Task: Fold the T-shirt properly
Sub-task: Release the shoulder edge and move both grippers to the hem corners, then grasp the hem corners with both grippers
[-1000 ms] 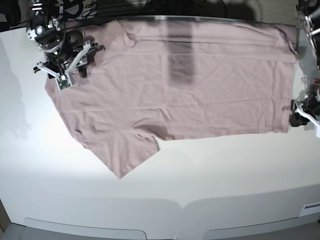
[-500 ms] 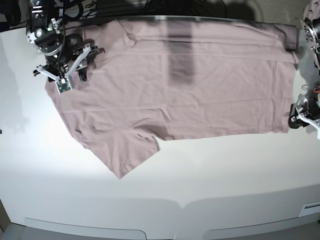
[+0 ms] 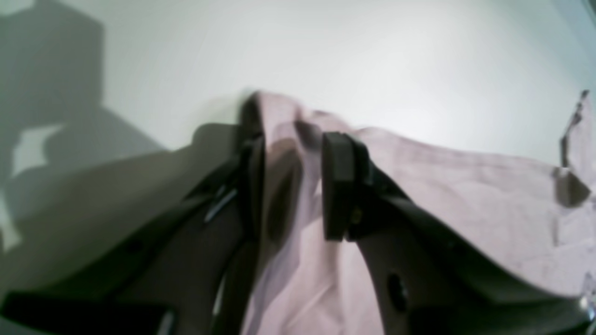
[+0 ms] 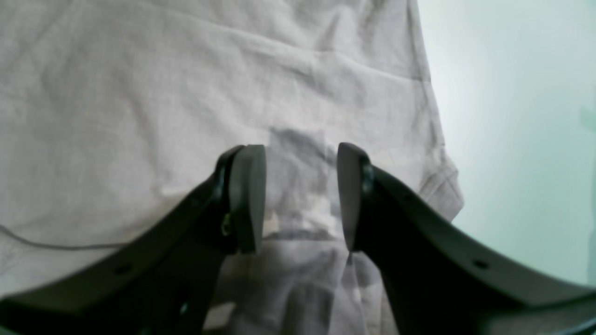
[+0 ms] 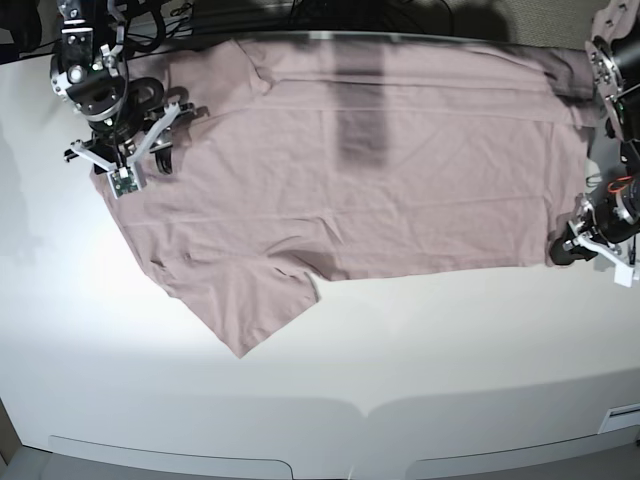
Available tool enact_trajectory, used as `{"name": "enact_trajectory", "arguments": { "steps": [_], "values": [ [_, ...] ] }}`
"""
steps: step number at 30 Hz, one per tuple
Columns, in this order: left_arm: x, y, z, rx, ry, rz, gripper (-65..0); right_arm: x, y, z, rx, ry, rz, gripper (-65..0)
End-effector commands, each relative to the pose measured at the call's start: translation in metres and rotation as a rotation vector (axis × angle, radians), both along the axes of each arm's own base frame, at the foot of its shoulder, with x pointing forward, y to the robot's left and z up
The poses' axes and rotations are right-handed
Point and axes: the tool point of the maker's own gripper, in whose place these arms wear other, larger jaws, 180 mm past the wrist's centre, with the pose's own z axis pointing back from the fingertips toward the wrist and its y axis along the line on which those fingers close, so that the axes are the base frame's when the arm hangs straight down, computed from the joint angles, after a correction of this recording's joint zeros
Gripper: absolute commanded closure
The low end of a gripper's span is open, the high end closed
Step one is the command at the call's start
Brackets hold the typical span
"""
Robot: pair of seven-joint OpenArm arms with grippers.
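Observation:
The mauve-pink T-shirt (image 5: 370, 180) lies spread flat on the white table (image 5: 420, 350), with one sleeve pointing to the front left. My left gripper (image 5: 572, 243) sits at the shirt's lower right corner. In the left wrist view the T-shirt (image 3: 465, 209) bunches into a raised fold that stands between the parted fingers of the left gripper (image 3: 288, 186). My right gripper (image 5: 135, 150) hovers over the shirt's left edge. The right wrist view shows the right gripper (image 4: 301, 195) open above flat fabric of the T-shirt (image 4: 139, 93), near its hemmed edge, holding nothing.
Dark cables and arm bases run along the table's far edge (image 5: 300, 20). Bare white table (image 3: 326, 56) lies beyond the shirt's corner in the left wrist view. A pale strip of table (image 4: 521, 116) lies to the right of the shirt's edge in the right wrist view.
My left gripper has slid leftward into the shirt's lower right corner, and that corner has bunched inward. The right gripper has drifted slightly.

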Motion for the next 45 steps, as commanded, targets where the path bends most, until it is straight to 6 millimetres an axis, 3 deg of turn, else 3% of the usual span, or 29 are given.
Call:
{"name": "enact_trajectory", "arguments": {
  "steps": [1,6,9,10,16,24,33,38,42,45],
  "values": [
    [-0.003,0.007,-0.002,0.047,0.037,-0.021,-18.4,0.007,-0.001,0.011,-0.003,-0.043,0.006,-25.7],
    [-0.007,0.015,-0.006,0.108,0.053,-0.038,-15.8,0.008,-0.001,0.011,-0.003,-0.044,0.006,-25.7],
    [-0.007,0.015,-0.006,0.110,0.055,-0.039,-1.4,0.010,0.000,0.013,-0.001,-0.056,0.008,-25.7],
    [-0.007,0.015,-0.006,0.110,0.054,-0.039,0.0,0.012,0.001,0.016,0.003,-0.073,0.013,-25.7],
    [-0.005,0.015,-0.005,0.110,0.044,-0.034,0.0,0.036,0.008,0.043,0.064,-0.214,0.052,-25.7],
    [-0.001,0.002,-0.008,0.087,0.028,-0.035,0.0,0.096,0.004,0.045,0.087,-0.082,0.084,-25.7],
    [-0.001,0.001,-0.008,0.086,0.026,-0.035,0.0,0.165,-0.007,0.016,0.141,0.041,0.079,-25.7],
    [-0.001,0.001,-0.008,0.086,0.026,-0.034,0.0,0.210,-0.014,0.027,0.191,0.069,0.044,-25.7],
    [0.002,0.003,-0.005,0.088,0.004,-0.023,0.0,0.230,-0.027,0.023,0.207,0.137,-0.011,-25.7],
    [0.005,0.004,-0.003,0.089,-0.012,-0.015,0.0,0.233,-0.024,0.014,0.277,0.191,-0.019,-25.7]
  ]
}}
